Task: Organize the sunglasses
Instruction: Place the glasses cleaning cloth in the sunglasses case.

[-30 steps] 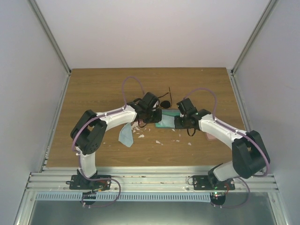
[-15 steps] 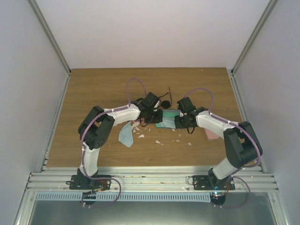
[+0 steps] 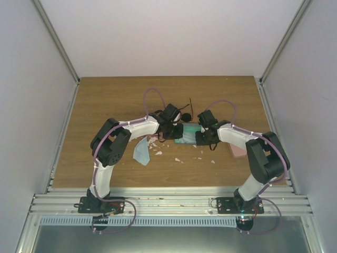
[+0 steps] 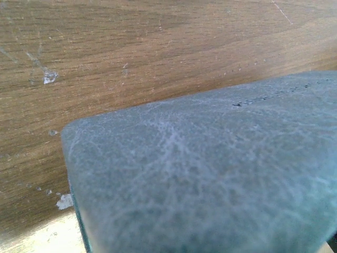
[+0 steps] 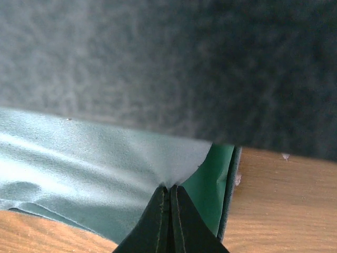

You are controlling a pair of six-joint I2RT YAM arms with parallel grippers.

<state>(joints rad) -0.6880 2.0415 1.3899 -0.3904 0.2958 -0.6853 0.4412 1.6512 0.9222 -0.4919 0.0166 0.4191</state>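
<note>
- Wooden table (image 3: 105, 105): bears every item listed, ordered here from the arm bases outward.
- Light blue cloth (image 3: 141, 151): lies crumpled nearest the bases, just beside the left forearm and well short of either gripper.
- Pink case (image 3: 237, 150): lies flat on the right, partly under the right forearm.
- Right gripper (image 5: 169, 192): at the right end of the blue-grey case (image 4: 210, 174). In its wrist view we see the two fingers pressed together, pinching the edge of another pale blue cloth (image 5: 95, 163), which puckers at their tips.
- Left gripper (image 3: 178, 130): at the left end of the same case. Its wrist view is filled by the case's grained surface and shows no fingers, so we cannot tell how far it is open.
- Black sunglasses (image 3: 185, 115): lie on the table just beyond the case, on its far side, between the two wrists and near both. Neither gripper holds them. One thin temple points away toward the back wall.
</note>
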